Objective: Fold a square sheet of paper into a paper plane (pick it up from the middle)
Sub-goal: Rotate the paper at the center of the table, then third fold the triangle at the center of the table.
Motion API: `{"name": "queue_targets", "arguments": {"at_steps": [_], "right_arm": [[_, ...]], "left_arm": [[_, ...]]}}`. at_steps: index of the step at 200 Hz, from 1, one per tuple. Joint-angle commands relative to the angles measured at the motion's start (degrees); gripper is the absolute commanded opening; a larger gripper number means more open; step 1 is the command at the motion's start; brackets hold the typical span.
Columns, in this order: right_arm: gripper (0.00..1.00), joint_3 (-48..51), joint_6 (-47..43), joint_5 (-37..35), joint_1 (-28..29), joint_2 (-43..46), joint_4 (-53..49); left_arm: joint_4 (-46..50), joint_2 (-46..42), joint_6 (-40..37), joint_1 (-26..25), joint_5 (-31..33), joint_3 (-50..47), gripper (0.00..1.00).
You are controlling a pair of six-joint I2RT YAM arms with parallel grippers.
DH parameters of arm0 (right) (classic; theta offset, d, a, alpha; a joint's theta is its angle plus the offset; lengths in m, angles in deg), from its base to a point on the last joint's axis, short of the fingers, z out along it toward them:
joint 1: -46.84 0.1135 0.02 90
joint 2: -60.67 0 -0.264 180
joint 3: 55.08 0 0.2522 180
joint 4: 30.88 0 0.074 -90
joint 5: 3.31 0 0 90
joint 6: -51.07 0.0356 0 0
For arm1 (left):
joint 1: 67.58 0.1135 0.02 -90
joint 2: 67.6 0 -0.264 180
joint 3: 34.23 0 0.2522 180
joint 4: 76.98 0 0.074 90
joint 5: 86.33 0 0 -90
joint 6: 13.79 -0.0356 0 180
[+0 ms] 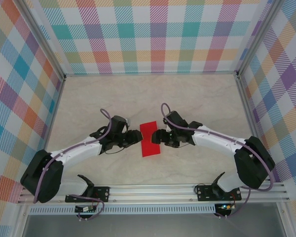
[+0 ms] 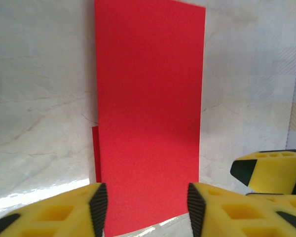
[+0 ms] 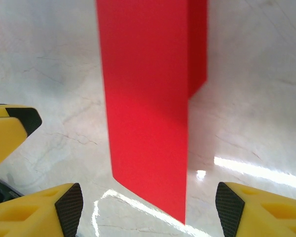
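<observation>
The left gripper (image 1: 136,138) is low over the table (image 1: 113,94), fingers apart and flanking the near edge of the red sheet of paper (image 1: 150,138), which lies folded to a strip at centre. The right gripper (image 1: 157,137) faces it, fingers spread wide, clear of the paper.

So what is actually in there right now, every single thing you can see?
Thin red paper sheet: one, bright red, folded into a narrow rectangle, lying mid-table.
Marble-look table top: one, pale beige, under everything.
Checked wall panels: three, multicoloured, back and both sides.
Metal rail: one, silver, near edge.
Robot arms: two, white with black joints, left arm and right arm, each trailing a purple cable.
Grippers: two, yellow fingers with black pads; left gripper and right gripper both open, one each side of the paper.
</observation>
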Motion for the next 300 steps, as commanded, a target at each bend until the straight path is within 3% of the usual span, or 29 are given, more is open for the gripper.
{"name": "queue_targets", "arguments": {"at_steps": [1, 49, 92, 135, 225, 276, 300], "right_arm": [[0.74, 3.4, 6.3, -0.3, -0.6, 2.3, 2.1], [0.69, 10.6, 12.3, 6.3, -1.1, 1.6, 13.3], [0.56, 12.1, 14.0, 9.9, -1.1, -0.7, 17.8], [0.43, 13.1, 14.8, 10.5, -1.1, -0.7, 18.1], [0.35, 14.5, 15.8, 12.4, -1.1, -0.9, 19.6], [0.14, 14.5, 16.3, 12.5, -1.1, -0.1, 19.6], [0.11, 13.8, 16.2, 12.5, -1.0, -0.4, 19.5]], "left_arm": [[-4.7, 3.1, 0.6, -1.8, -1.6, 2.9, 0.43], [-6.1, 6.9, 1.9, -2.6, -1.5, 3.5, 0.38], [-7.5, 9.6, 2.7, -3.0, -2.2, 3.7, 0.34], [-8.0, 12.2, 2.8, -3.1, -2.6, 4.0, 0.31], [-7.4, 14.0, 2.4, -3.1, -1.7, 3.9, 0.28], [-7.6, 15.8, 2.1, -3.1, -2.2, 3.9, 0.27], [-7.2, 16.8, 2.1, -3.2, -2.3, 4.1, 0.26]]}}
